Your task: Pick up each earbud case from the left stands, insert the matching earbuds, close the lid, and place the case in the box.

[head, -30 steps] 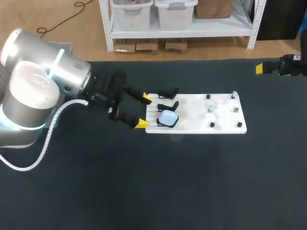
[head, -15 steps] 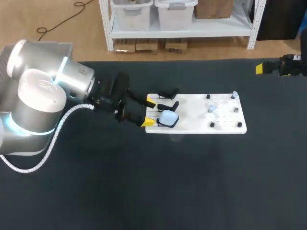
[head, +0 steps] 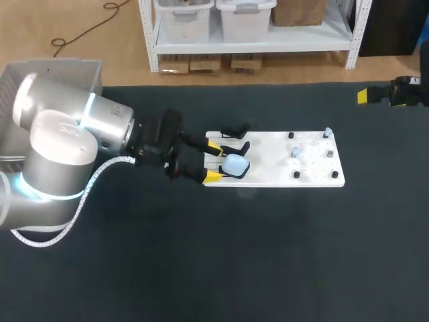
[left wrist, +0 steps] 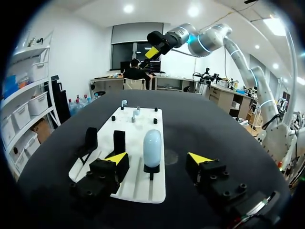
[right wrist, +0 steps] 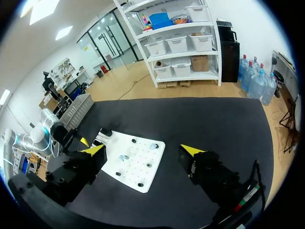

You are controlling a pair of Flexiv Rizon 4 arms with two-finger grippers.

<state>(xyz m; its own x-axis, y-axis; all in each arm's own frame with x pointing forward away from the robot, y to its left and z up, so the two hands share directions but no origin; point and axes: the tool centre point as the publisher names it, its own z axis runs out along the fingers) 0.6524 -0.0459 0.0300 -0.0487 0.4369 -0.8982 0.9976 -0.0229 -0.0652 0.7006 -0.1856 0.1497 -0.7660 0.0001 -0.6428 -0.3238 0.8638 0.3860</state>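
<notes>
Sitting on a stand, pale earbud case, left fingers spread nearby

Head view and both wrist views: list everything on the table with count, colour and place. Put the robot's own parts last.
table: one, black, under everything.
board: one, white, flat near the table's middle.
stands: three, black, on the board's left end; two empty.
earbud case: one, pale blue, on the front stand.
pegs: several, black, on the board's right half.
earbuds: at least two, pale, among the pegs; too small to count surely.
box: one, grey, at the table's far left corner, partly behind the left arm.
left gripper: open, yellow tips at the board's left end, just short of the earbud case.
right gripper: open, empty, at the table's far right.
</notes>
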